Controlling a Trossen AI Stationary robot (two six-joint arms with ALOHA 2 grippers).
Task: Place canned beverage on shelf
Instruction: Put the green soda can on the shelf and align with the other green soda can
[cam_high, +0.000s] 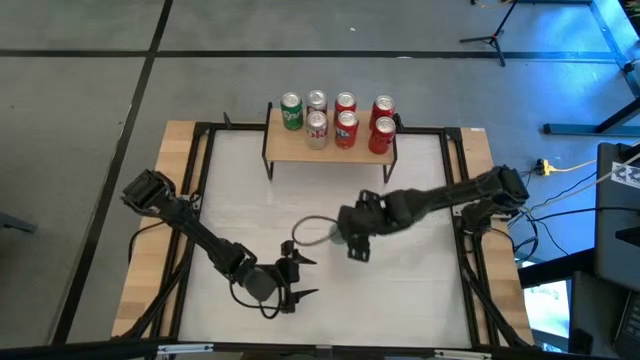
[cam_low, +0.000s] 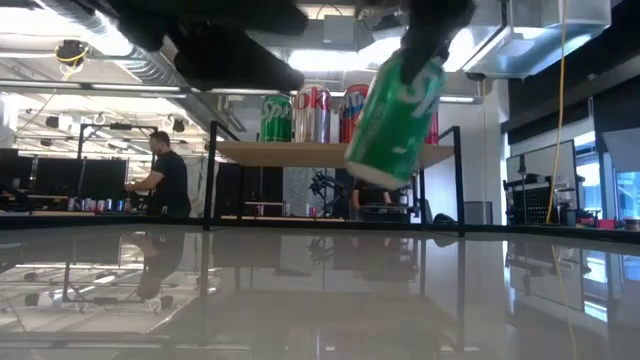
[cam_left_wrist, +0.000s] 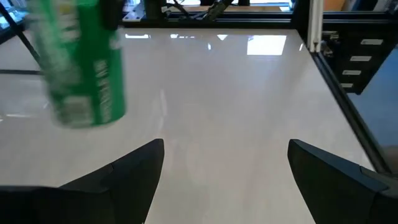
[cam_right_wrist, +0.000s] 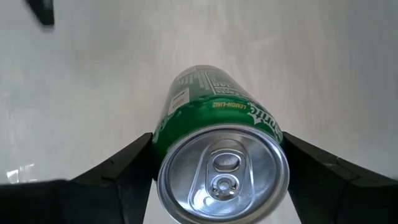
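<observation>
One green can (cam_right_wrist: 217, 155) is clamped in the right end effector (cam_right_wrist: 217, 168), clear of the surface (cam_high: 400, 290).
Can axis is tilted, top toward the wrist camera, base toward the surface. The shelf (cam_high: 300, 148) lies well beyond the can, toward the far edge; the right arm is the nearer one. Seven cans (cam_high: 345, 122) already stand on the shelf in two rows, with bare wood at its left front. The left end effector (cam_high: 290, 275) waits near the front, fingers spread wide and empty.
</observation>
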